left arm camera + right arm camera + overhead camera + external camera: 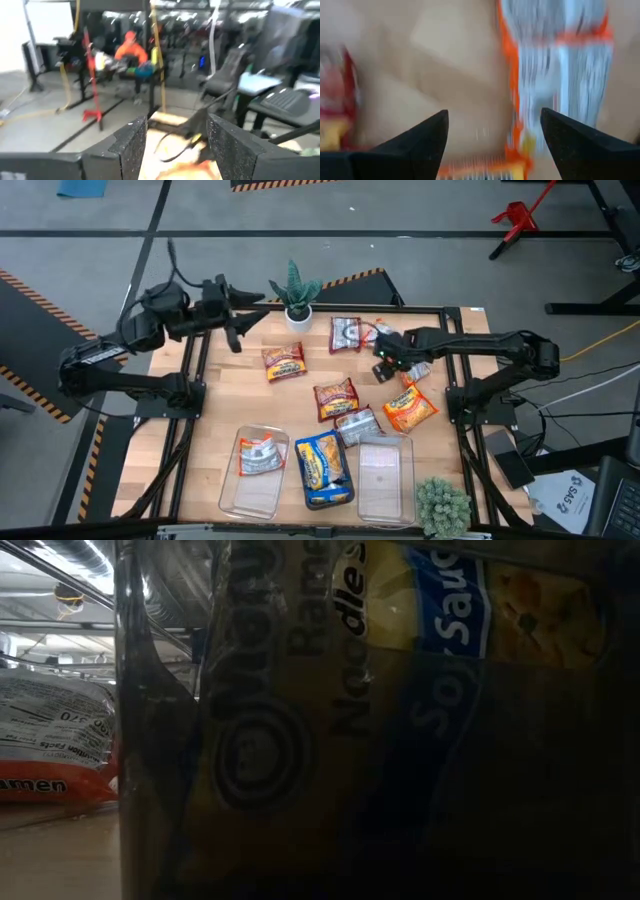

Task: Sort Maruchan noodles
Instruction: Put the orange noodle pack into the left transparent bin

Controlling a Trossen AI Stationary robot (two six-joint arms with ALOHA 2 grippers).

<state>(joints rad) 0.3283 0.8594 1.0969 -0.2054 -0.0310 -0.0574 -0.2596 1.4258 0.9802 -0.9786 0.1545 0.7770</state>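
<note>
Three bins [385,485]: being seen as clear rectangular trays along the lower middle of the high view, side by side.
Left bin: a red-and-silver packet [262,457] is being held inside it.
Middle bin: a blue-and-yellow packet [322,468] is lying in it; the same packet [400,690] is filling most of the low view.
Right bin: a silver packet [356,424] is resting at its upper edge.
Loose packets: red ones [284,362] [336,398] are lying at the centre of the high view, an orange one [411,406] at centre right, a silver one [346,334] at upper centre.
Right gripper [385,357]: being held low at the upper centre right, fingers [420,142] standing apart with nothing between them; an orange-edged silver packet [560,75] is lying just beyond.
Left gripper [232,315]: being held raised at the upper left, near a small potted plant [296,292]; fingers [132,145] are parted and empty.
Table [230,400]: light wood, being bordered by a dark frame.
</note>
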